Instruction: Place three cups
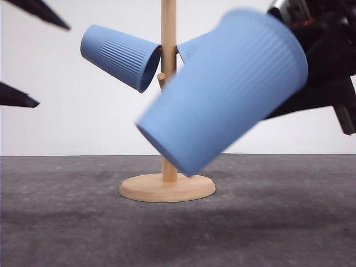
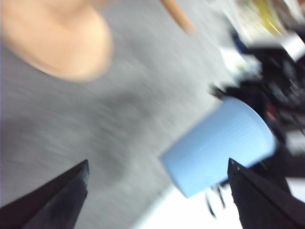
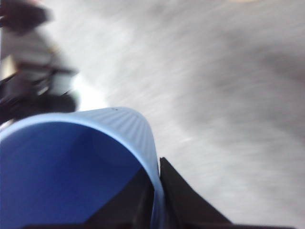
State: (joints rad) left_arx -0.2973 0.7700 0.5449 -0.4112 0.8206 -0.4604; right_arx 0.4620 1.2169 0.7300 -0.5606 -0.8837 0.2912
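Cup (image 1: 222,92) tilts base-down-left (rim up-right), right jaws pinching its rim; left jaws spread.

Both pincers (image 2: 157,191) (image 3: 155,191) have matte black, tapering, pointed fingers (image 2: 57,195).

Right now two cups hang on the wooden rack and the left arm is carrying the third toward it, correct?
Not quite: the right gripper holds the third cup, its fingers pinching the rim in the right wrist view. The left gripper is open and empty in the left wrist view. Two cups, one and another, do hang on the wooden rack, per the front view.
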